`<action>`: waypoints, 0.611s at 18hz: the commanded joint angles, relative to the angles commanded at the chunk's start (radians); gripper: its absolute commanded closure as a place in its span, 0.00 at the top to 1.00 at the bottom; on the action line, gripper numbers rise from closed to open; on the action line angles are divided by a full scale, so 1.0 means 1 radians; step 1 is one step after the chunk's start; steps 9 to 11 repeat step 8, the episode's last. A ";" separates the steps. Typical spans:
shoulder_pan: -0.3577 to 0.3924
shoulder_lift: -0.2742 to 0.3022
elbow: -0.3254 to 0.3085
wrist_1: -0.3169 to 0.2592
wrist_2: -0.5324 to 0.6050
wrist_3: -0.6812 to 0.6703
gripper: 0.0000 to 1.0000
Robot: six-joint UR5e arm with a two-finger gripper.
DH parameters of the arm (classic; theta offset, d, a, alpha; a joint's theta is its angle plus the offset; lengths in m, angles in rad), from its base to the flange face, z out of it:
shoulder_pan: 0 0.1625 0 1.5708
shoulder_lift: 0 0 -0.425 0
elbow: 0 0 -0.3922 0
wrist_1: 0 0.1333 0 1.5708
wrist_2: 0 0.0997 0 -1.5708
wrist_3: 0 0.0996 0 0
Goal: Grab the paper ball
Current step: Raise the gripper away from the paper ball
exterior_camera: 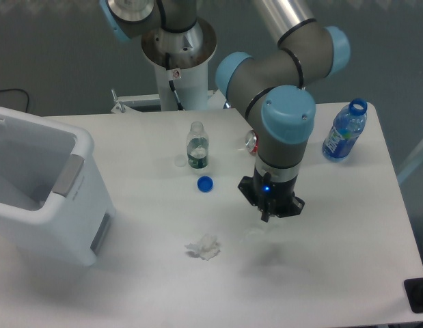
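Camera view, paper ball (203, 247), crumpled white wad, irregular, ragged edges

Crumpled, matt paper ball (203, 247); smooth matt white table (334, 273); clear glossy plastic bottle (344, 131).

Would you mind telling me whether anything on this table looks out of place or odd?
A few bits of litter stand out. A loose blue bottle cap lies on the table, apart from the small clear bottle. A crumpled paper ball sits nearer the front edge. The small clear bottle stands uncapped.
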 joint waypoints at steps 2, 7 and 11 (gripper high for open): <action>0.000 0.000 0.026 -0.040 0.002 0.008 0.00; -0.003 0.002 0.052 -0.102 0.048 0.026 0.00; -0.005 0.005 0.051 -0.102 0.048 0.025 0.00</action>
